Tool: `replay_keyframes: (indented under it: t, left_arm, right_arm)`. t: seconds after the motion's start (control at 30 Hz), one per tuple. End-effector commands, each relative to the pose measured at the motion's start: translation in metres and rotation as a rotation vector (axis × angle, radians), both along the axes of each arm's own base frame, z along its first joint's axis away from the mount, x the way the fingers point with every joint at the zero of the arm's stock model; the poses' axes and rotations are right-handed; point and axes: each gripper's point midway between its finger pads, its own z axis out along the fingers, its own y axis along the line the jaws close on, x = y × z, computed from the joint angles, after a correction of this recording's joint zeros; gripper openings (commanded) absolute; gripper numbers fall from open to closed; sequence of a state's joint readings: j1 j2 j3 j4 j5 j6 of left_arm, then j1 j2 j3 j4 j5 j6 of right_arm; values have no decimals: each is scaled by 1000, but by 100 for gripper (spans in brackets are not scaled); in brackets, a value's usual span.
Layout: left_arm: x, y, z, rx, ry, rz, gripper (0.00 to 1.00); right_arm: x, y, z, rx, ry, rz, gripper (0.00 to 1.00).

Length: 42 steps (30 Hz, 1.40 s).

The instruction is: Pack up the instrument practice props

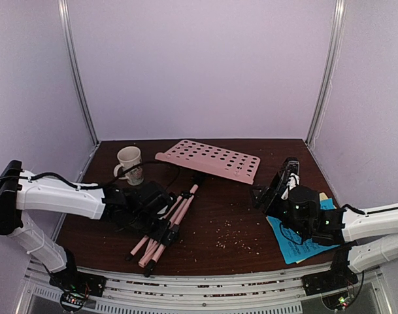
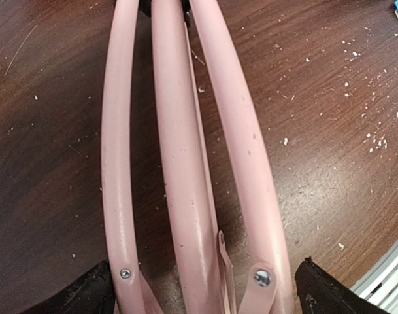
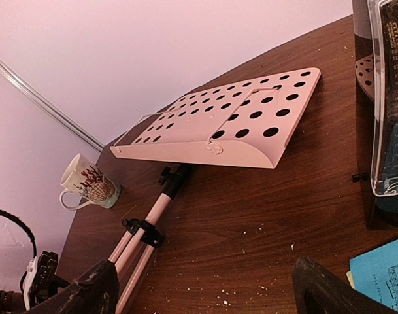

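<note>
The left gripper [image 2: 205, 294] has its fingers spread wide and empty, straddling the three folded legs [image 2: 185, 163] of the pink music stand [image 1: 212, 159], which lies flat on the table [image 1: 251, 219]. The right gripper [image 3: 212, 297] is wide open and empty, near the metronome [image 3: 389, 98]. Judgement: the legs are stiff, smooth tubes, probably slippery. Clamp the bundle crosswise.

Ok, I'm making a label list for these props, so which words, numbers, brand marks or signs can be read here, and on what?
No text here can be read.
blue sheet-music page: printed music staves, too small and blurred to read.
metronome: scale marks behind its clear cover, blurred.
mug: a reddish picture, no words showing.
pink music stand: only round holes, no label in view.
</note>
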<state>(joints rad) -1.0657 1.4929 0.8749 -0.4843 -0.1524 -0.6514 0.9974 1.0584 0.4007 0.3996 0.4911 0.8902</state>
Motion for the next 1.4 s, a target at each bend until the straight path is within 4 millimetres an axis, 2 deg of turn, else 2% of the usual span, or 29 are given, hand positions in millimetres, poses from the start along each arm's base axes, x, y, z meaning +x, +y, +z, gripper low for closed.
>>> replay_keyframes:
  t: [0.0, 0.4, 0.6, 0.97, 1.03, 1.1, 1.23, 1.37]
  left_arm:
    - [-8, 0, -21, 19, 40, -21, 98]
    - [-16, 7, -54, 184, 27, -42, 96]
    - [-21, 6, -62, 243, 23, -54, 73]
    - [-13, -3, -52, 232, -15, -39, 32]
    - [-11, -10, -50, 218, -17, -38, 30]
    - [-9, -17, -47, 198, -20, -41, 34]
    - [-4, -32, -35, 144, -42, -48, 66]
    - [4, -50, -12, 83, -81, -67, 90]
  right_arm:
    - [2, -2, -2, 8, -2, -17, 94]
    - [2, 1, -6, 19, 8, -14, 94]
    - [2, 0, -8, 23, 12, -18, 94]
    - [1, -7, -2, 21, 0, -37, 94]
    - [1, -10, -2, 18, 0, -42, 94]
    - [0, -11, 0, 17, -4, -43, 94]
    - [-2, -15, 6, -6, -18, -38, 94]
    - [-3, -18, 18, -65, -36, -25, 95]
